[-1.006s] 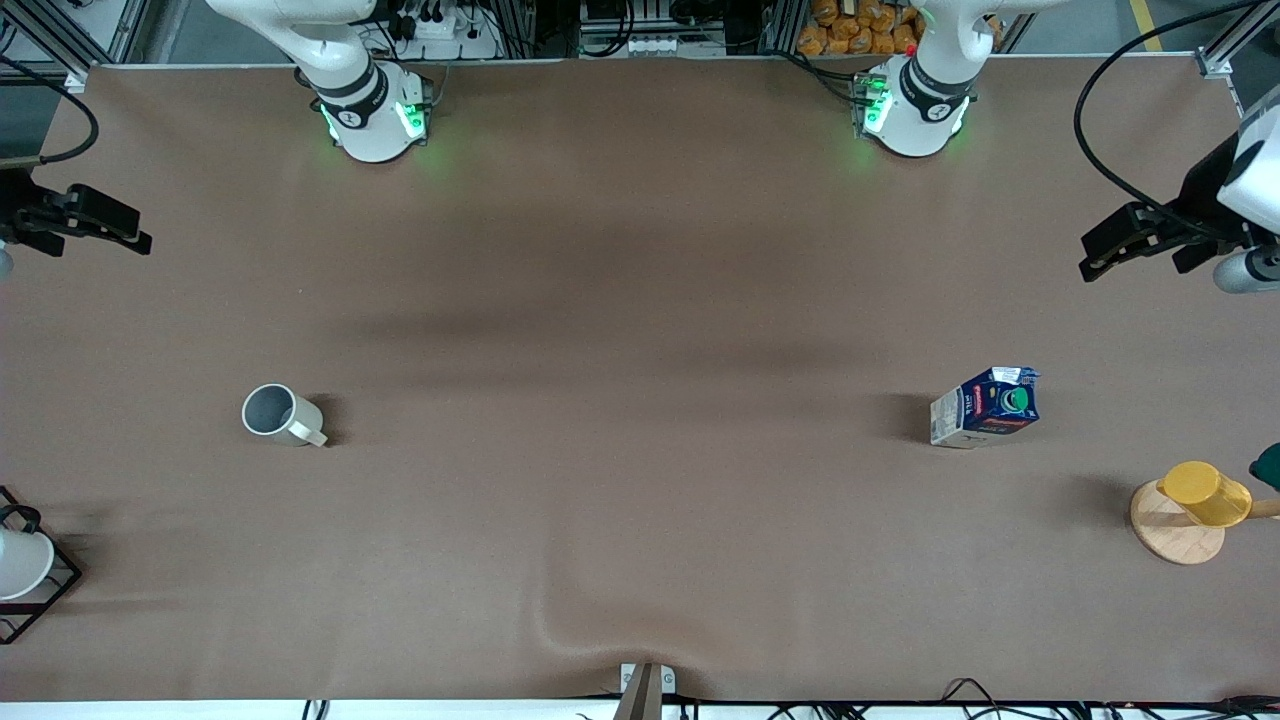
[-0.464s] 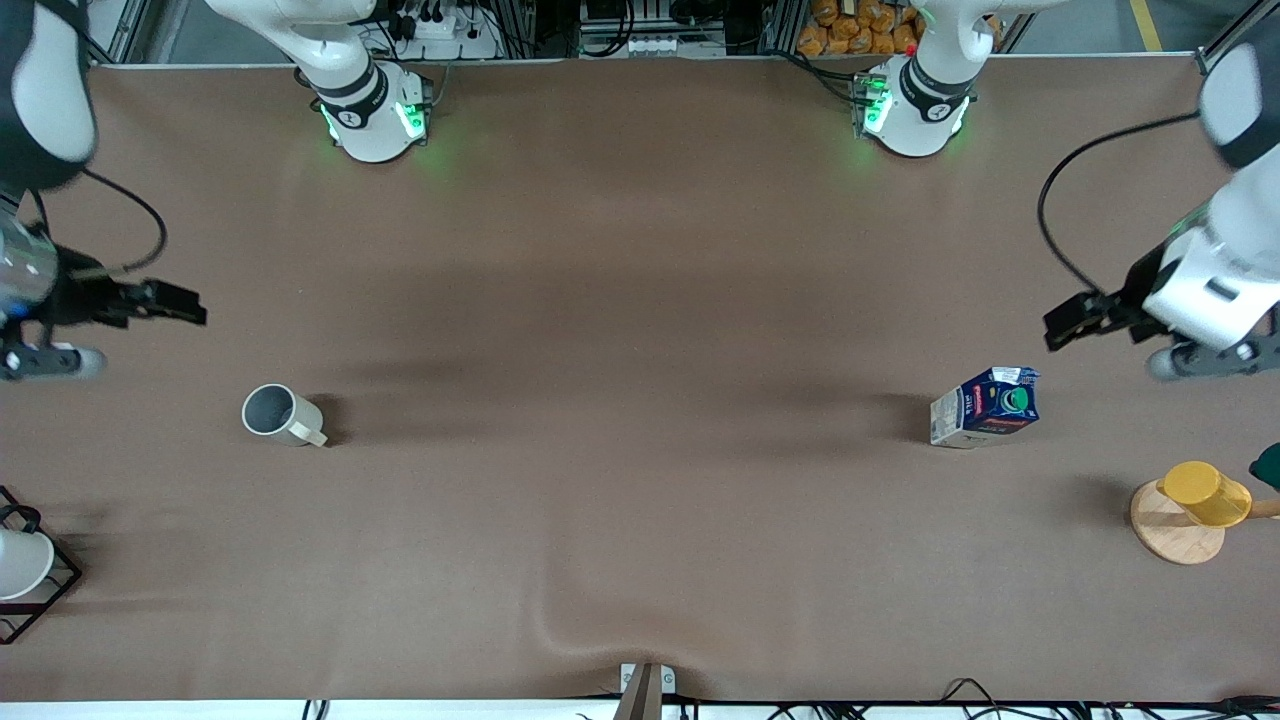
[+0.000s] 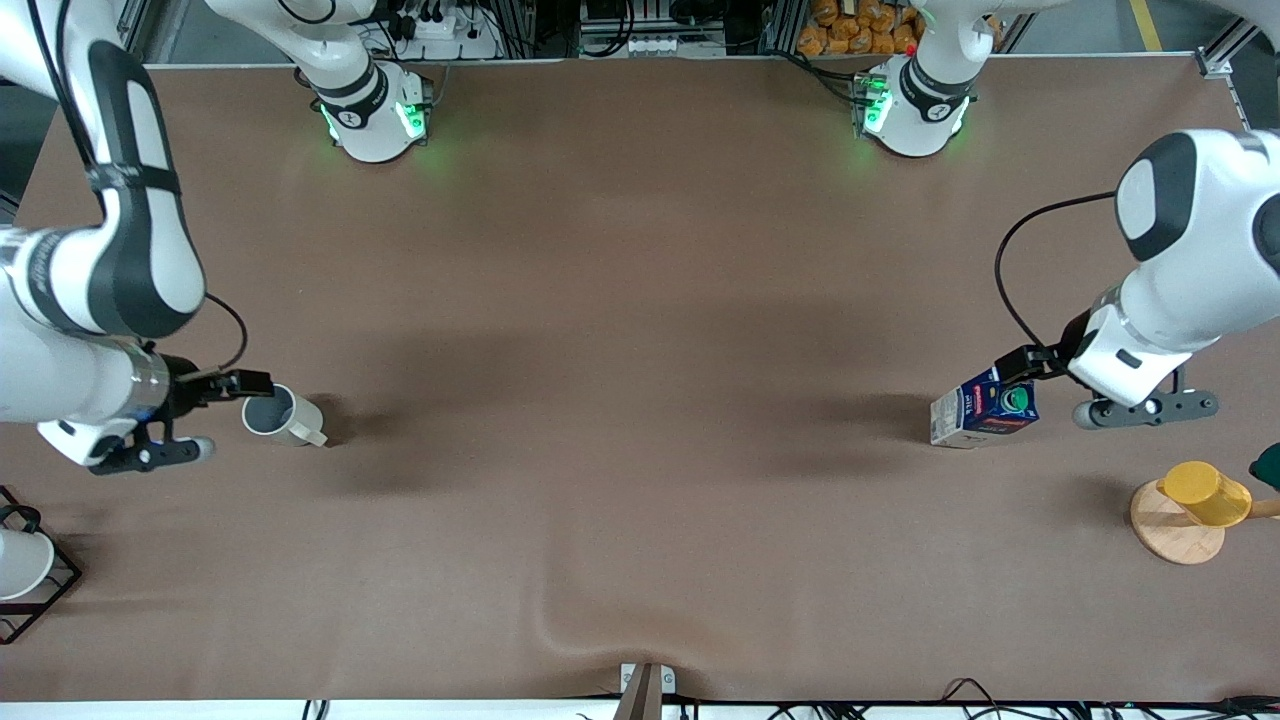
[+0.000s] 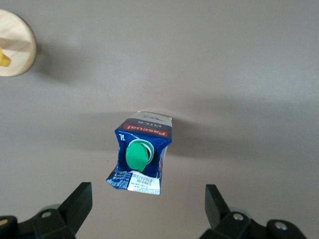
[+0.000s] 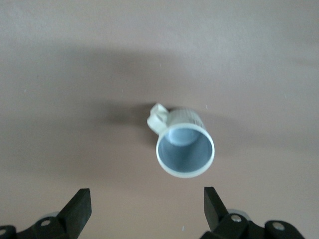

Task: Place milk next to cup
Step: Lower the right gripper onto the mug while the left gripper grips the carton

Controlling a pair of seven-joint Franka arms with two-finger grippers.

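The milk (image 3: 985, 407) is a dark-blue carton with a green cap, standing on the brown table toward the left arm's end. It also shows in the left wrist view (image 4: 142, 152). My left gripper (image 3: 1030, 365) hangs open high over the table near the carton, apart from it; in its wrist view (image 4: 147, 209) the jaws stand wide. The cup (image 3: 277, 414) is a pale grey mug toward the right arm's end, and it shows in the right wrist view (image 5: 183, 142). My right gripper (image 3: 245, 383) hangs open well above the mug; its jaws (image 5: 147, 209) hold nothing.
A yellow cup (image 3: 1205, 492) lies on a round wooden stand (image 3: 1170, 530) near the left arm's end, nearer the camera than the milk. A white cup (image 3: 20, 560) in a black wire rack sits at the right arm's end.
Both arms have swung in from the table's ends. The left gripper came down near the milk, the right gripper near the mug, both still high above the table. Milk and mug have not moved.
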